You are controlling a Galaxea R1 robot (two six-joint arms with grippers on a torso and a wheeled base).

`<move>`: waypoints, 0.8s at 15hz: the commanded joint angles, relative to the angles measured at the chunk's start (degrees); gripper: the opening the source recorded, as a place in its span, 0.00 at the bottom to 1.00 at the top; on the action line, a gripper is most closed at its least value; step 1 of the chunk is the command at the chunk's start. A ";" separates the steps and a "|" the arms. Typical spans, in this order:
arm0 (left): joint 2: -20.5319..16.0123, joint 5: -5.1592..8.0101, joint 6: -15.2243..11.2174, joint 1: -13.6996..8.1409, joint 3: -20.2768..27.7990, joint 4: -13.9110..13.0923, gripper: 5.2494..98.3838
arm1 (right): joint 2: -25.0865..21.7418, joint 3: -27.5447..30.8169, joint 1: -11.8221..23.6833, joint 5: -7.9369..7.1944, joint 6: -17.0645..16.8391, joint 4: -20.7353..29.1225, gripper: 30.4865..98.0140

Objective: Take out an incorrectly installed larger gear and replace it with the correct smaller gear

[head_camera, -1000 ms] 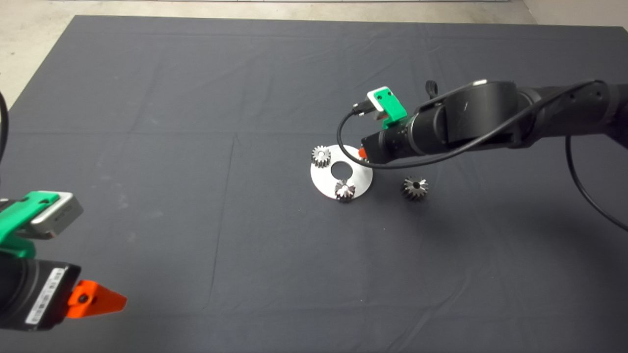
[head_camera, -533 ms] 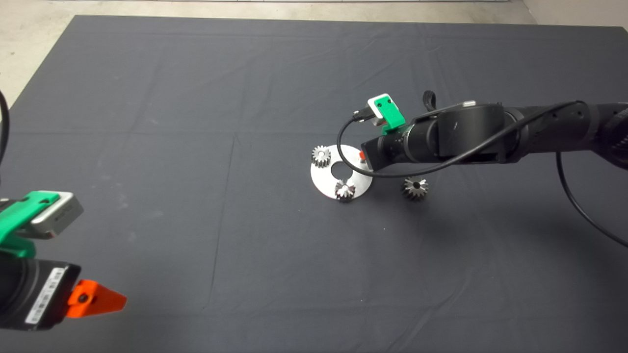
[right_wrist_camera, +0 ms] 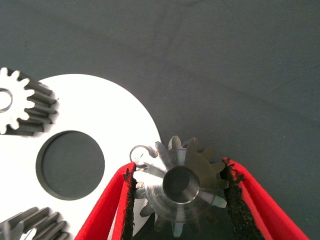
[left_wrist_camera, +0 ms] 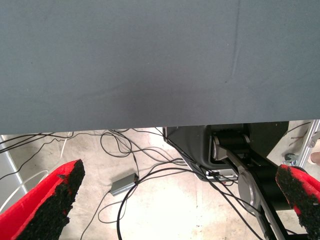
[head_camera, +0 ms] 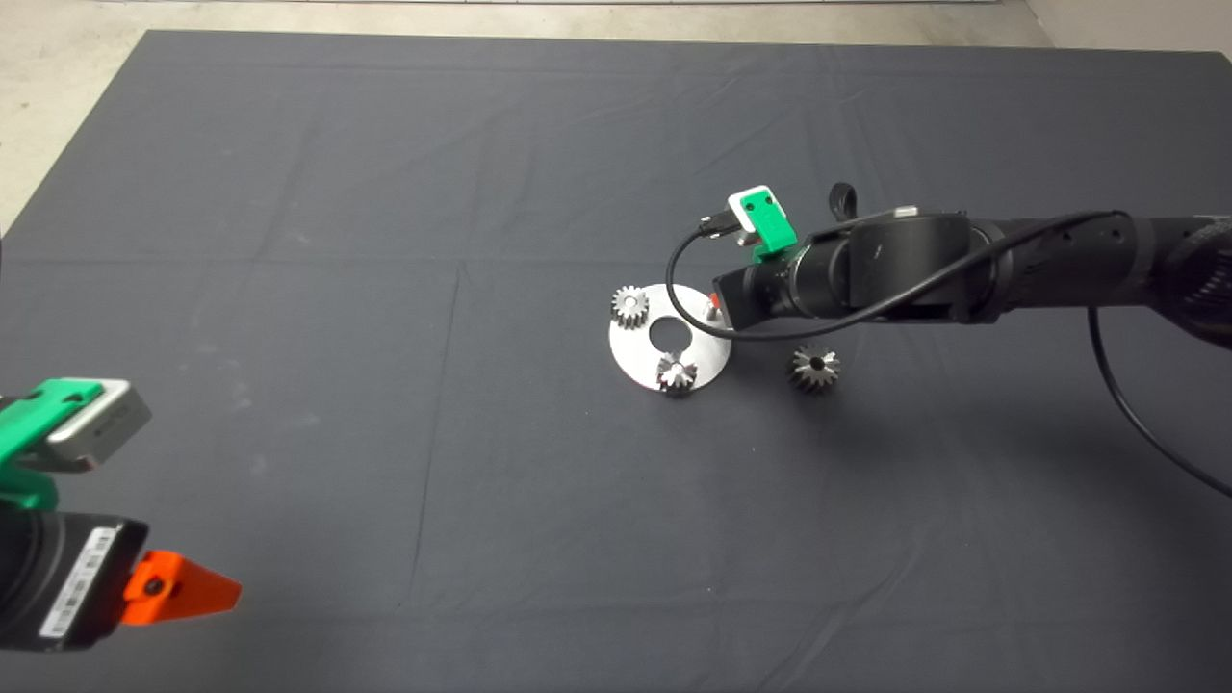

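Both pads (right_wrist_camera: 231, 200) of the right end effector (right_wrist_camera: 178, 200) pressed the larger gear (right_wrist_camera: 181, 186) at the round plate's (right_wrist_camera: 100, 120) edge.

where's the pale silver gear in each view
Head view: the pale silver gear sits on the upper left rim of the round plate.
Left wrist view: not in it.
Right wrist view: it lies across the plate's hole from the larger gear in the right gripper.
Shared landmark: the plate with its round centre hole.
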 commanded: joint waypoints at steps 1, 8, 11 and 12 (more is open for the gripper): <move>-0.23 4.26 0.05 -0.53 0.70 -1.06 1.00 | 1.01 -0.66 1.53 0.22 0.34 -2.12 0.15; -0.23 4.26 0.05 -0.56 0.70 -1.06 1.00 | 1.79 -0.86 0.91 0.30 1.39 -2.12 0.15; -0.23 4.26 0.05 -0.56 0.70 -1.06 1.00 | 1.92 -1.12 0.52 0.31 1.39 -2.20 0.15; -0.23 4.26 0.05 -0.50 0.70 -1.06 1.00 | 1.92 -1.30 0.18 0.31 1.30 -2.29 0.15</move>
